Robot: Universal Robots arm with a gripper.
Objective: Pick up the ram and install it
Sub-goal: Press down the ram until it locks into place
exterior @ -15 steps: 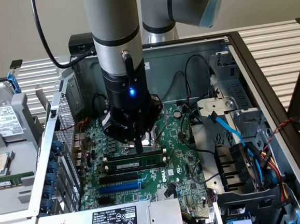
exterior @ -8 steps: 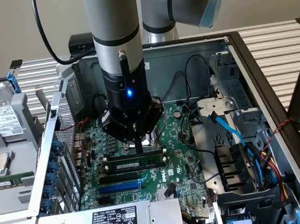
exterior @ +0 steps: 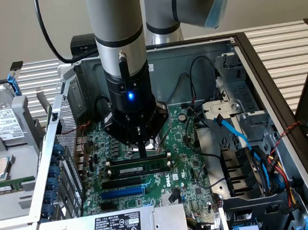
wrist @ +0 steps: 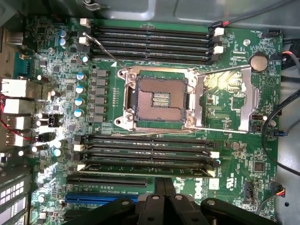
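Ram (exterior: 139, 169) sits seated in a memory slot on the motherboard (exterior: 187, 197), white label strip facing up, long axis running across the exterior view from left to right, parallel to the black and blue expansion slots (exterior: 123, 192) just below it. Gripper (exterior: 142, 150) hangs straight down over the ram, fingertips just above its upper edge, near the middle of its length; touching or a hair apart, can't tell. Fingers pinched fully together, nothing between them, so my read is pressing or hovering, not carrying. Single arm, so it's the only one in reach. Work surface is the board lying flat inside an open PC case (exterior: 245, 49); tight room, with a blue cable (exterior: 235, 135) and a drive cage toward the exterior view's right, and a fan grille wall toward its left. Wrist view: gripper (wrist: 161, 197) dark at the frame edge, looking down on the motherboard (wrist: 234, 178), the bare CPU socket (wrist: 159, 101) in the middle, and banks of memory slots (wrist: 145, 150) on both sides of it. The bank nearer the gripper shows one slot that looks filled, likely the ram (wrist: 150, 160), long axis crosswise to the fingers.
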